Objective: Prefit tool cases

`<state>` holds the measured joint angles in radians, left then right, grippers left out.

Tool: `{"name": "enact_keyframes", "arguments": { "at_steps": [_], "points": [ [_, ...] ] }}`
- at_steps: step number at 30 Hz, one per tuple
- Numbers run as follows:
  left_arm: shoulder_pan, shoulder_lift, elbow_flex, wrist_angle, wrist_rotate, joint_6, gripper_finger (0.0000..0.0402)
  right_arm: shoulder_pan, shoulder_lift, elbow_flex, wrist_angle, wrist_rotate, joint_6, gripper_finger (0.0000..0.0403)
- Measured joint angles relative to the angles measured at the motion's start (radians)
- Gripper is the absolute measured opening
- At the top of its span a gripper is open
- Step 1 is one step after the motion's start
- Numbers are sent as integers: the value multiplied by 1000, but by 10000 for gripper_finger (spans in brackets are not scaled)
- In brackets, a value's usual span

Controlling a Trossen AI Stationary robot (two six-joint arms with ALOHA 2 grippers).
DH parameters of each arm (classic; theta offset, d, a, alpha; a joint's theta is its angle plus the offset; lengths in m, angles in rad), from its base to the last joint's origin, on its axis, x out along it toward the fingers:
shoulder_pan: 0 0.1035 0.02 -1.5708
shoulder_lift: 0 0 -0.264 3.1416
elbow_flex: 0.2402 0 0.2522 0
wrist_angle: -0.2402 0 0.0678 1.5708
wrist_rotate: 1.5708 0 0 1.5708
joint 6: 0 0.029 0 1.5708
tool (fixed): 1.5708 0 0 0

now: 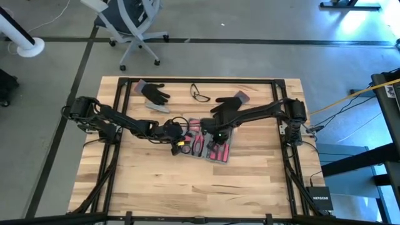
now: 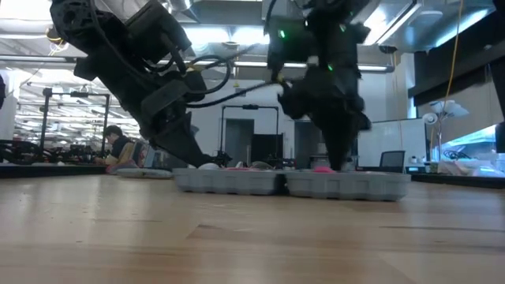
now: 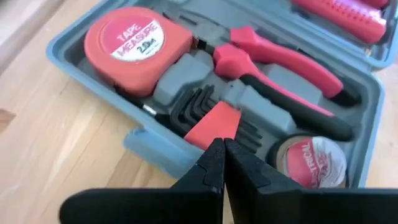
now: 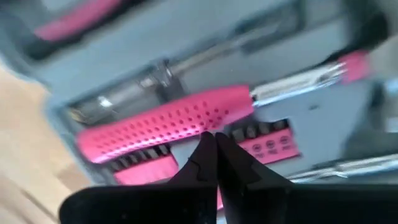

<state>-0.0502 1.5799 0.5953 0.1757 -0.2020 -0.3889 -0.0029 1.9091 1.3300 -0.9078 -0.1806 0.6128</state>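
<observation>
Both claws: pinched fully together and holding nothing, tips hanging just over the open tool case (image 1: 203, 145), which lies flat mid-table with both halves spread.
Left gripper (image 3: 222, 163): over the case's left half, tips right above the red holder of the hex key set (image 3: 205, 115), near the latch tab on the case's edge.
Right gripper (image 4: 214, 155): over the case's right half, tips just above the pink dotted-grip handle (image 4: 165, 124), probably a screwdriver, though that view is smeared so don't quote me.
Neighbours in the case: tape measure (image 3: 137, 46), red-handled pliers (image 3: 283, 74) and roll of electrical tape (image 3: 311, 163) share the left half with the hex keys.
Risk 1: a closed tip pressing down off-centre could tip a tool out of its recess instead of seating it.
Risk 2: nothing pins the case, so a sideways shove would slide it across the wood.
Risk 3: both arms meet over the case, so a wide swing could clip the other arm.
Gloves (image 1: 153, 92): left one well clear of the case, right one close beside it.
</observation>
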Motion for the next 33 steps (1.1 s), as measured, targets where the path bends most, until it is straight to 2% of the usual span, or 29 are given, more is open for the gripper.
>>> {"name": "enact_keyframes", "arguments": {
  "at_steps": [7, 11, 15, 17, 19, 27, 33],
  "points": [
    [0, -3, 3, 12, -5, 1, 0, -17, -8, 147, -128, 102, -10, 0],
    [1, -2, -1, -1, -4, -7, 0, -12, 12, 110, -94, 87, -2, 0],
    [2, -1, -4, -8, -7, -30, 0, 10, 61, 20, 52, 62, 21, 0],
    [1, 0, -4, -11, -7, -43, 0, 7, 93, 3, 74, 2, 36, 0],
    [1, -1, -4, -11, -10, -45, 0, 6, 95, -10, 81, -15, 27, 0],
    [1, 0, -4, -4, -30, -46, 0, -51, 47, 10, 59, -7, 2, 0],
    [2, -3, 2, 16, -34, -45, 0, -90, -7, 98, -12, 64, -23, 0]
  ]
}}
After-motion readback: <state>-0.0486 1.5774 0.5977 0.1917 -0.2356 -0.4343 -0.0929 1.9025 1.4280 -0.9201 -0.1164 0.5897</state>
